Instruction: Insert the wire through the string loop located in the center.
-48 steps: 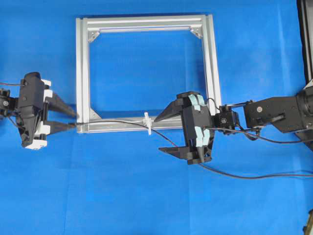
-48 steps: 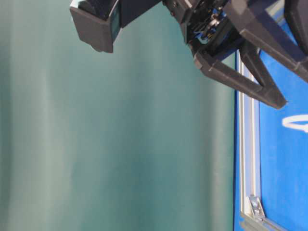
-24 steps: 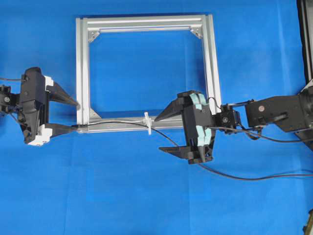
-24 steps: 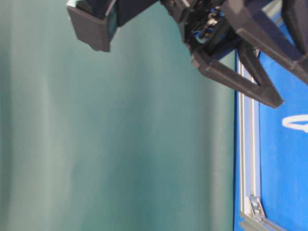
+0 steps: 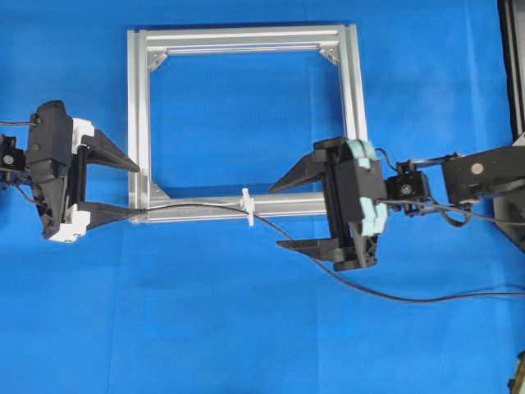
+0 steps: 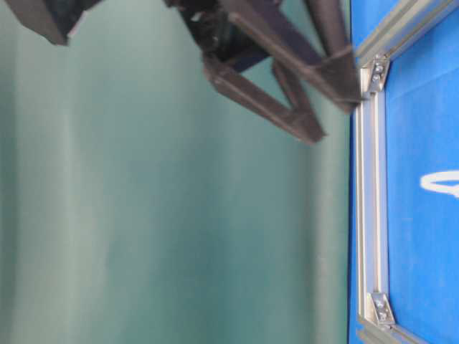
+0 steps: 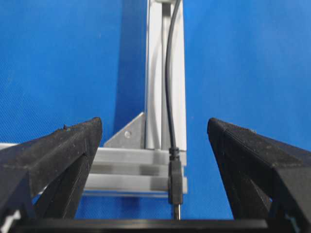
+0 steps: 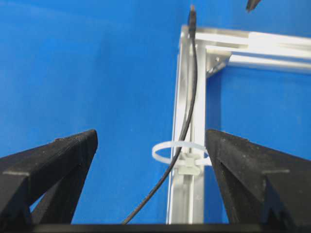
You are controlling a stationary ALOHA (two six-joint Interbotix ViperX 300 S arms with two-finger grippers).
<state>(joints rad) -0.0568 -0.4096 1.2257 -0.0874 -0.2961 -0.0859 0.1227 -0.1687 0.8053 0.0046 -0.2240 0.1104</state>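
The black wire [image 5: 344, 283] comes in from the right, passes through the whitish string loop [image 5: 246, 205] on the frame's near bar, and ends at the frame's near left corner. In the right wrist view the wire [image 8: 187, 116] threads the string loop [image 8: 177, 155]. Its plug [image 7: 175, 182] rests on that corner, between the wide-apart fingers of my left gripper [image 7: 154, 128] and touched by neither. In the overhead view my left gripper [image 5: 135, 192] is open at the corner. My right gripper [image 5: 275, 217] is open right of the loop, astride the wire, holding nothing.
The square silver aluminium frame [image 5: 138, 123] lies flat on the blue cloth, with triangular brackets [image 7: 129, 136] in its corners. Dark equipment [image 5: 513, 66] stands at the far right edge. The table-level view shows a frame bar [image 6: 369, 215] and the loop [image 6: 441, 183].
My left gripper has opened wide and let go of the plug, which now rests on the frame corner. My right gripper has drawn back to the right, still open.
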